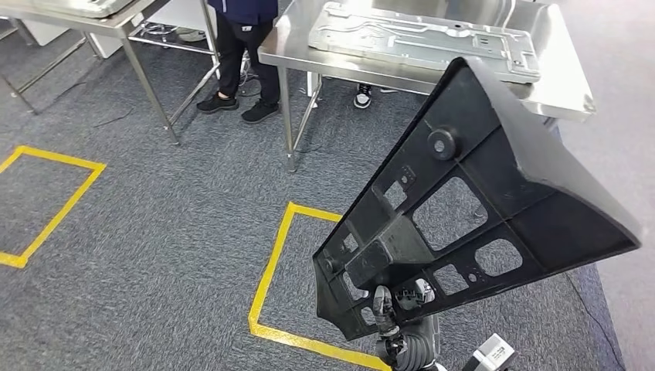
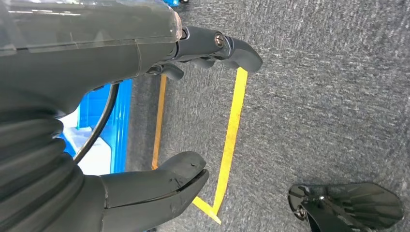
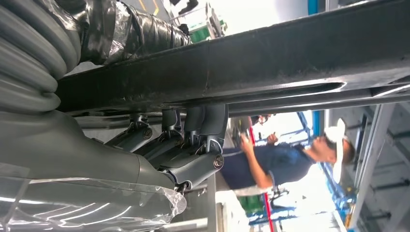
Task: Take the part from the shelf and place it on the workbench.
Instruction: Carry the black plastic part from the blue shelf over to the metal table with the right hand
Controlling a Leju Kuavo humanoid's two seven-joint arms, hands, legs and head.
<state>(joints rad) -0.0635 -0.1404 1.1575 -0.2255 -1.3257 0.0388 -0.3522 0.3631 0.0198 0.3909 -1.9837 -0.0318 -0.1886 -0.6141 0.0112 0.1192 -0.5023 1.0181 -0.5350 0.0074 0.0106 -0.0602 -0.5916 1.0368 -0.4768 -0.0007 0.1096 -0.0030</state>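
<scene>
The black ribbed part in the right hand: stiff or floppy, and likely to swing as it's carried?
Probably stiff: the black part keeps its shape, with ribs and cutouts. Likely light for its size. The right hand grips one corner only, so it may swing or twist.

The black part point(image 1: 471, 209) blocks the head view's 4 o'clock side. At 12 o'clock, a metal panel point(image 1: 425, 39) covers much of the table point(image 1: 568, 85); a person point(image 1: 239, 54) stands at 11 o'clock beside it.
</scene>
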